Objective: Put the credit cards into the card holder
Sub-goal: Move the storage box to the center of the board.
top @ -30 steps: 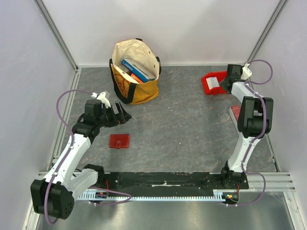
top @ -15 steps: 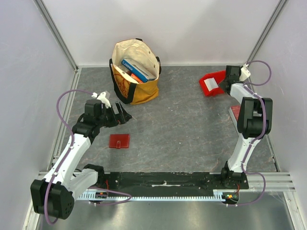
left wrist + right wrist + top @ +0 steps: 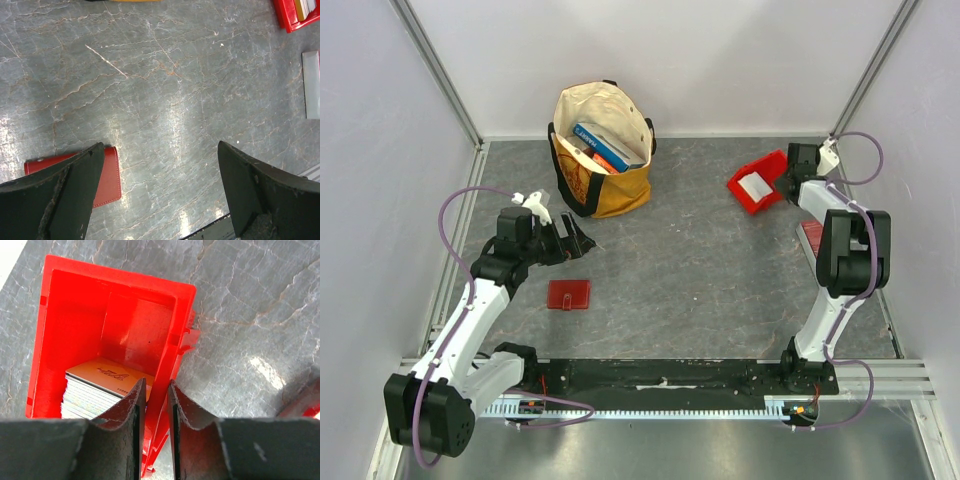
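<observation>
**While the right claw (image 3: 157,386) clamps the red bin (image 3: 182,315), the left claw (image 3: 160,146) gapes**

Between the right claw's fingers stands the bin's wall, pinched. Just beyond its inner finger, the credit cards (image 3: 95,390) lie stacked inside. Under one finger of the released left claw lies the card holder (image 3: 75,175), partly hidden.

My top camera looks down from above and behind my bases, far enough to take in the whole tabletop (image 3: 700,280). My left wrist camera looks slantwise across the table, with the wallet (image 3: 110,175) at its lower left; my right wrist camera peers closely into the bin (image 3: 75,325). The top view shows both.
</observation>
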Robot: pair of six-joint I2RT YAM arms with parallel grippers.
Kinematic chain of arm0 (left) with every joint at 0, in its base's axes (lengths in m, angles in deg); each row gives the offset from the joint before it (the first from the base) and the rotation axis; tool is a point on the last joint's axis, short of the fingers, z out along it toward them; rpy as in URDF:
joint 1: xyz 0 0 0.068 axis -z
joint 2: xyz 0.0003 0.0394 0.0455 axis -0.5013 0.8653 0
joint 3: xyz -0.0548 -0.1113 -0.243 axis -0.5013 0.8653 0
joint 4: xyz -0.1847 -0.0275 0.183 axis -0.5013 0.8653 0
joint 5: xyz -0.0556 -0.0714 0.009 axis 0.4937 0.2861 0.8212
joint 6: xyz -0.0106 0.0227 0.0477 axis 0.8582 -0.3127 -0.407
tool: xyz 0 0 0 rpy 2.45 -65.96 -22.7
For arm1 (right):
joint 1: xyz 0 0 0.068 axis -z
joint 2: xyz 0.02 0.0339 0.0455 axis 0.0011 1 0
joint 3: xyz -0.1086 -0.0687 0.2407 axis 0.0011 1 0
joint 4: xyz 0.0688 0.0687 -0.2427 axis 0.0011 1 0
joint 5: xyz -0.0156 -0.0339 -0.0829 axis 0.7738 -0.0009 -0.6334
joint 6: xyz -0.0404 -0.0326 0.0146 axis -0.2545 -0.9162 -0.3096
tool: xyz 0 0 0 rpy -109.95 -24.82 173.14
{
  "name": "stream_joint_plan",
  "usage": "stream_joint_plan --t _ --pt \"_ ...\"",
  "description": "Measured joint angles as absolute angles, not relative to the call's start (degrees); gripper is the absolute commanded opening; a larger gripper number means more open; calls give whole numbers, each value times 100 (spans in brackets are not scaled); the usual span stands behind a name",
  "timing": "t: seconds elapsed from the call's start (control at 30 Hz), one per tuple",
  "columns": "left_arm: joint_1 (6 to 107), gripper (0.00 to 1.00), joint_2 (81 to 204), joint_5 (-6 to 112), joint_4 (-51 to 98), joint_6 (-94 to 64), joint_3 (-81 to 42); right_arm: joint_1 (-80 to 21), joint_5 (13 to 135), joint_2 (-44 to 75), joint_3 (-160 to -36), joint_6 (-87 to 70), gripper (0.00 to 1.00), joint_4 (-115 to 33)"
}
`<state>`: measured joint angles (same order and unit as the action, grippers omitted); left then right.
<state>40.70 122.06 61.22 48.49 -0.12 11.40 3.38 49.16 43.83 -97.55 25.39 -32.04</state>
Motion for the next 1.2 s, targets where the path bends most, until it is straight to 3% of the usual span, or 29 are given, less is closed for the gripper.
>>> stream_joint_plan --t 0.37,0.8,1.2 --pt "4070 99 12210 6166 4847 -12 1140 -49 4900 3636 -8845 2758 29 -3171" --pt "4070 99 12171 6131 4996 58 1167 -1312 4579 2434 -7383 3789 28 -3230" --pt "4070 99 11091 6129 5029 766 1975 -2781 3751 1679 -6699 5075 29 -2765"
